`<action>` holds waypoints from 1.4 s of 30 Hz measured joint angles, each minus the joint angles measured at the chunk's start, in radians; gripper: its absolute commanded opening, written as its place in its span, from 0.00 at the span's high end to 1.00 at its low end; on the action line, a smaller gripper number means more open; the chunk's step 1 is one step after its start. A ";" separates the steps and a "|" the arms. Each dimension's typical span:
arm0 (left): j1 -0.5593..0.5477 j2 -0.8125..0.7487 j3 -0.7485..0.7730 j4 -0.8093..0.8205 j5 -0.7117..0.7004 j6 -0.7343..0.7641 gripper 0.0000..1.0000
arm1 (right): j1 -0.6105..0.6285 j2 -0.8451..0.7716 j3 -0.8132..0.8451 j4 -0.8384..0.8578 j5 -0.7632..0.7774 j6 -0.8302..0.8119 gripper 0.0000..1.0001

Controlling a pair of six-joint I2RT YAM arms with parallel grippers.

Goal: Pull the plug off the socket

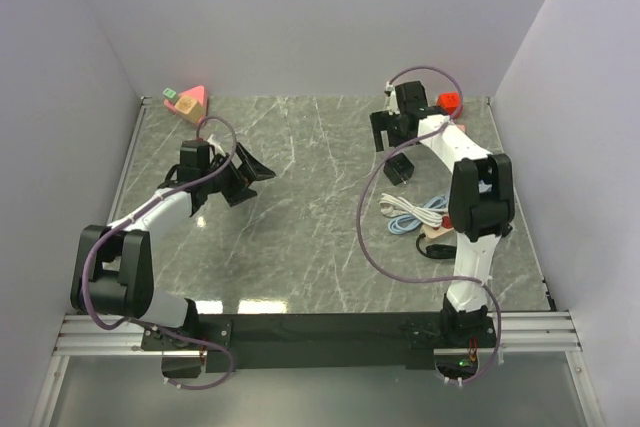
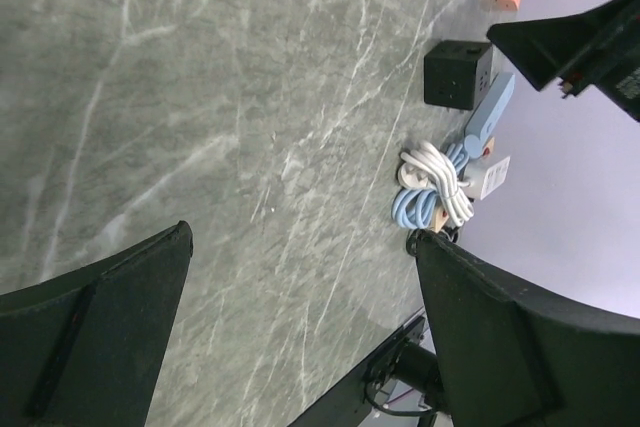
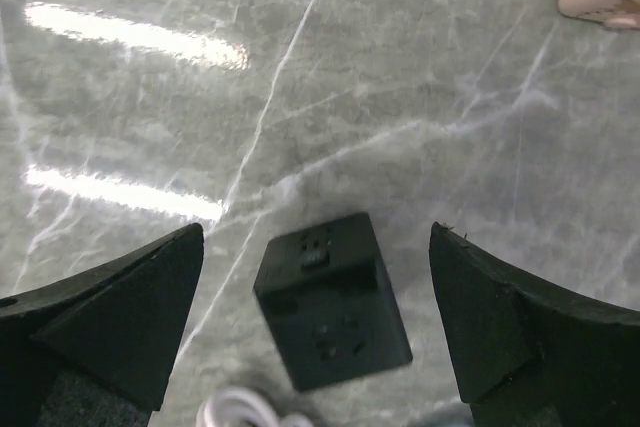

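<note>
A black cube socket [image 3: 330,312] stands on the marble table, below and between my right gripper's [image 3: 318,232] spread fingers, not touched. In the top view the cube [image 1: 400,169] sits just in front of the right gripper [image 1: 392,145]. A blue power strip [image 2: 490,112] lies by the right wall with a white plug [image 2: 488,177] beside its near end; whether it is plugged in I cannot tell. Coiled white and blue cables [image 2: 430,187] lie next to it. My left gripper [image 2: 300,237] is open and empty, hovering at mid-left of the table [image 1: 255,182], far from the strip.
Coloured toy blocks [image 1: 187,100] sit in the far left corner. A red object [image 1: 449,101] sits in the far right corner. The cable bundle [image 1: 415,215] lies beside the right arm's forearm. Walls enclose the table on three sides.
</note>
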 measured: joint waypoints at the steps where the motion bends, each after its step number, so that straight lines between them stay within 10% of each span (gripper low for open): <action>1: 0.007 0.000 0.000 0.000 0.001 0.001 0.01 | 0.000 0.023 0.016 0.013 0.000 -0.005 0.00; 15: 0.082 0.084 0.029 0.002 0.060 0.017 0.01 | -0.001 0.111 -0.020 -0.023 0.005 -0.034 0.15; 18: 0.085 0.114 0.034 0.010 0.076 0.017 0.01 | -0.001 0.111 -0.021 -0.045 0.022 -0.025 0.46; 20: 0.086 0.130 0.036 0.016 0.081 0.017 0.02 | -0.002 0.111 -0.020 -0.057 0.031 0.002 1.00; 36: 0.166 0.218 0.214 -0.060 0.116 0.049 0.04 | -0.042 0.453 0.751 -0.064 0.218 0.388 0.97; 42: 0.214 0.228 0.298 -0.094 0.113 0.052 0.04 | -0.109 0.464 0.644 0.098 0.264 0.718 0.77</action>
